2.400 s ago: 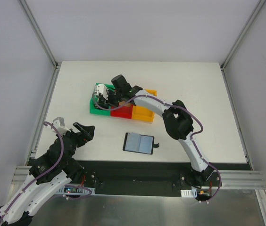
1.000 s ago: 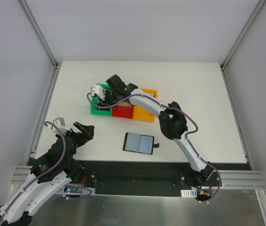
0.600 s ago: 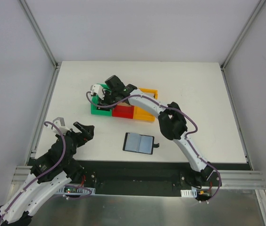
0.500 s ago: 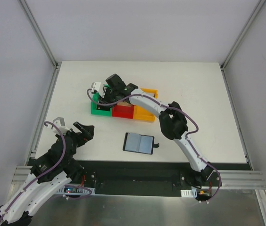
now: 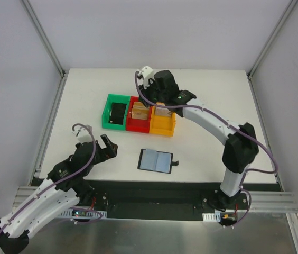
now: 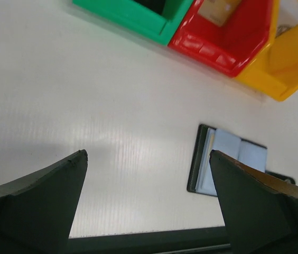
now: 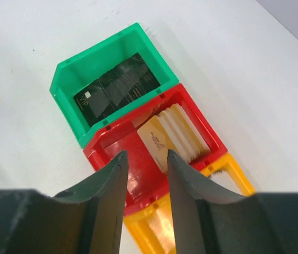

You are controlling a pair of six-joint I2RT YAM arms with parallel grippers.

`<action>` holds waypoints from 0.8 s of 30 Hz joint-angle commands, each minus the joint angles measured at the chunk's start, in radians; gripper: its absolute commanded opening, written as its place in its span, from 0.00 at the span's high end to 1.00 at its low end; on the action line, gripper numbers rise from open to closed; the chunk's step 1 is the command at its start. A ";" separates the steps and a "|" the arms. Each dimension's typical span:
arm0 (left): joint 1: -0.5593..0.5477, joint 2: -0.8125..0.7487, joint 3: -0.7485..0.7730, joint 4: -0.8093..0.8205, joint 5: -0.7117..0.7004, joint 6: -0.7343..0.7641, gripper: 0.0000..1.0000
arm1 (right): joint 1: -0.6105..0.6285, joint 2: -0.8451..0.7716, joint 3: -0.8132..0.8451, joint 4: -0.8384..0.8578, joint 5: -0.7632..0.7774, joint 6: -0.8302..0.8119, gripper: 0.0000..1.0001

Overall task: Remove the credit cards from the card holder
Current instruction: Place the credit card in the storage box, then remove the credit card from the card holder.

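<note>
The card holder [image 5: 156, 161] lies open on the table near the front, its two grey-blue panels up; it also shows in the left wrist view [image 6: 228, 161]. I cannot tell whether any cards sit in it. Tan-gold credit cards [image 7: 175, 135] stand stacked in the red bin [image 5: 140, 114]. My right gripper [image 7: 146, 154] hovers over the red bin, its jaws a narrow gap apart and empty; it shows from above [image 5: 149, 100]. My left gripper [image 6: 148, 153] is wide open and empty, low over the table left of the card holder [image 5: 108, 147].
A green bin [image 7: 112, 63] holding black cards, the red bin [image 7: 138, 174] and an orange bin [image 7: 159, 233] stand in a row at the table's middle back. White table [image 5: 217, 132] with frame posts at its corners.
My right gripper left the green bin and swung back and right to above the red bin. My left arm moved forward and right toward the card holder. The bin row shifted slightly.
</note>
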 commanded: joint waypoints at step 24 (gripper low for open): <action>-0.170 0.500 -0.071 0.625 0.529 -0.019 0.23 | 0.124 -0.874 -1.017 -0.192 0.510 0.603 0.04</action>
